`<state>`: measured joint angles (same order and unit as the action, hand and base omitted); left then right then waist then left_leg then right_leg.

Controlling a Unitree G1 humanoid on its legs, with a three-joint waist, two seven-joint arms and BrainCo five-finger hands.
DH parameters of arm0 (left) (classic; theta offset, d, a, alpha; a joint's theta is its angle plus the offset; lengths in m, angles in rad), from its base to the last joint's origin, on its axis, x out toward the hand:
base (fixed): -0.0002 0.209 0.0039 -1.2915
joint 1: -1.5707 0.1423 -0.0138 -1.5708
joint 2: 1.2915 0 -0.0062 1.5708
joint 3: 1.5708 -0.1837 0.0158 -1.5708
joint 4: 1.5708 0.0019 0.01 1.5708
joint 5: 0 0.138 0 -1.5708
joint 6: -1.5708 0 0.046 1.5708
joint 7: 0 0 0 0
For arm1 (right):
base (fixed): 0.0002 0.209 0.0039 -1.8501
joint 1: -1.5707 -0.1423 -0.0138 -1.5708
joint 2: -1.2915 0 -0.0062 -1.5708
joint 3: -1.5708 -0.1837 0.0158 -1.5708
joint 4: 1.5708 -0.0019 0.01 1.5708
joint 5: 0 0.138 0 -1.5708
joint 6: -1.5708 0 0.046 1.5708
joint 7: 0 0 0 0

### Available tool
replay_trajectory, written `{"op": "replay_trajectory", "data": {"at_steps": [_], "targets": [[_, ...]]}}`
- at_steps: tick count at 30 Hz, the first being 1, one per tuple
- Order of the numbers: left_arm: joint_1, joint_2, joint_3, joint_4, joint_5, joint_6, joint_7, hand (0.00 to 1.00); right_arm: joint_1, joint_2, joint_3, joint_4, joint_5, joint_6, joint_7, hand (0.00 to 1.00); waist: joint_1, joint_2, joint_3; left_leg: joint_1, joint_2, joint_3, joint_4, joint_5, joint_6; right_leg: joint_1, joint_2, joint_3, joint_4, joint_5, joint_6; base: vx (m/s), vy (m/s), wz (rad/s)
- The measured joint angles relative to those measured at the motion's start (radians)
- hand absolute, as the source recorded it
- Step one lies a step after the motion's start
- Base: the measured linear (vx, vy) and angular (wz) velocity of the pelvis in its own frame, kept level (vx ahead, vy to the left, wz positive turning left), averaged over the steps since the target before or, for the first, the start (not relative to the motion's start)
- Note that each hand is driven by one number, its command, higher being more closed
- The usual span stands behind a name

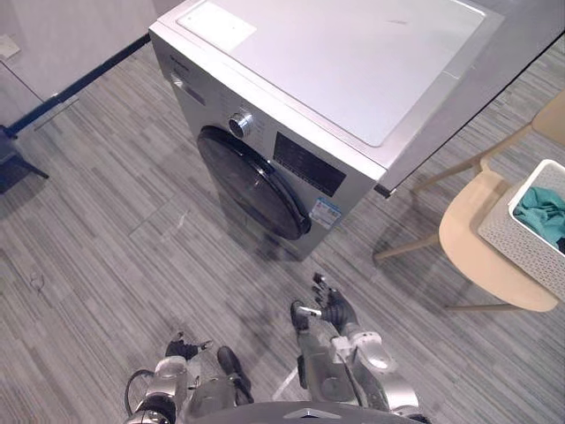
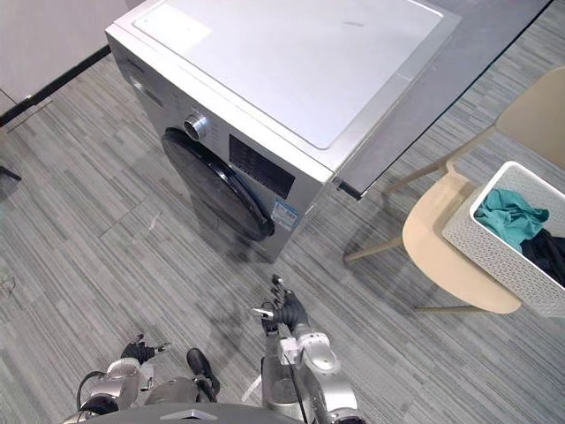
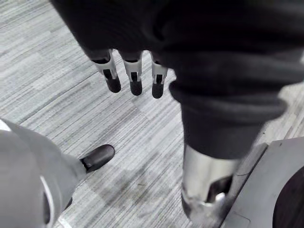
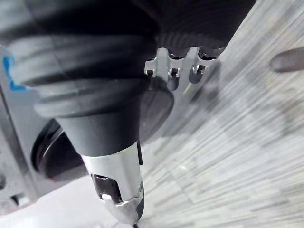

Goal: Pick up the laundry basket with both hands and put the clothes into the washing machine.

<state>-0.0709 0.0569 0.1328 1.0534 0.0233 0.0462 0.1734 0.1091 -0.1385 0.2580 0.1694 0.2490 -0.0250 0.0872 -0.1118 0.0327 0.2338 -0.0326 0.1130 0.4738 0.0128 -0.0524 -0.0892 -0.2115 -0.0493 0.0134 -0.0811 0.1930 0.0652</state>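
Nearest, low and in front of the washing machine: left hand and right hand. Left hand with fingers straight and loosely apart, holding nothing, above the grey plank floor. Right hand likewise unclenched, fingers spread and thumb out, empty, a little nearer the washing machine's front than the left.

To the right of the washing machine, well apart from both hands: laundry basket, white with perforated walls, standing on the seat of a pale wooden chair. Inside it, the clothes: a teal piece heaped on top, something dark beside it. Round door on the washing machine's front shut, so needing to be opened before any loading.

Task barely begun, by the look of it: basket not yet touched. Probably light, given thin plastic walls and only a few garments, and fairly stiff, though likely to flex a little if squeezed mid-wall. Best taken at the rim on two opposite sides, one hand each, fingers hooked under the lip; handle cut-outs not discernible from here. Worth keeping level while lifting off the chair: soft, loose clothes, apt to slide and spill over a tipped edge. Smooth plastic possibly slippery against metal fingers, hence a curled hold rather than flat pressure.
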Motion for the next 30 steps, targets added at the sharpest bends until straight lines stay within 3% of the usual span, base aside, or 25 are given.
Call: {"op": "replay_trajectory", "data": {"at_steps": [5,9,19,25,27,30], "targets": [[-0.033,0.000,-0.026,0.003,0.000,0.000,0.003,0.00,-0.122,0.002,0.014,0.000,0.041,-0.003,-0.003,0.00,0.033,0.000,0.000,-0.029,-0.007,-0.045,-0.020,0.020,0.007,-0.013,-0.010,-0.041,0.000,0.000,0.000,0.00,0.002,0.27],[-0.047,0.000,-0.036,-0.001,-0.001,0.000,0.017,0.00,-0.190,-0.004,-0.005,0.005,0.041,-0.004,-0.022,0.00,0.031,0.001,0.005,-0.057,-0.017,-0.087,-0.033,0.038,0.014,-0.022,-0.022,-0.086,0.000,0.000,0.001,0.01,0.011,0.33],[-0.060,0.004,-0.048,-0.011,-0.034,0.000,0.040,0.00,-0.416,-0.132,-0.235,0.055,-0.061,0.001,-0.200,0.00,0.054,0.009,0.069,-0.092,-0.041,-0.118,-0.034,0.059,0.033,-0.037,-0.051,-0.111,0.000,0.008,0.011,-0.02,0.017,0.12],[-0.054,0.004,-0.043,-0.010,-0.044,0.001,0.039,0.00,-0.417,-0.146,-0.231,0.000,-0.061,0.008,-0.203,0.00,0.054,0.016,0.080,-0.119,-0.041,-0.119,-0.040,0.064,0.034,-0.068,-0.051,-0.107,0.000,0.014,0.010,0.00,0.000,0.00],[-0.054,0.001,-0.044,-0.011,-0.050,0.001,0.038,0.00,-0.435,-0.146,-0.230,-0.002,-0.071,0.008,-0.203,0.00,0.054,0.023,0.089,-0.122,-0.044,-0.119,-0.048,0.074,0.037,-0.073,-0.053,-0.108,0.000,0.016,0.011,0.02,-0.002,0.04],[-0.054,-0.001,-0.049,-0.013,-0.064,0.001,0.038,0.00,-0.504,-0.146,-0.218,0.007,-0.086,0.008,-0.208,0.00,0.057,0.052,0.104,-0.132,-0.053,-0.119,-0.057,0.081,0.041,-0.087,-0.060,-0.107,0.000,0.023,0.016,0.00,0.000,0.00]]}}
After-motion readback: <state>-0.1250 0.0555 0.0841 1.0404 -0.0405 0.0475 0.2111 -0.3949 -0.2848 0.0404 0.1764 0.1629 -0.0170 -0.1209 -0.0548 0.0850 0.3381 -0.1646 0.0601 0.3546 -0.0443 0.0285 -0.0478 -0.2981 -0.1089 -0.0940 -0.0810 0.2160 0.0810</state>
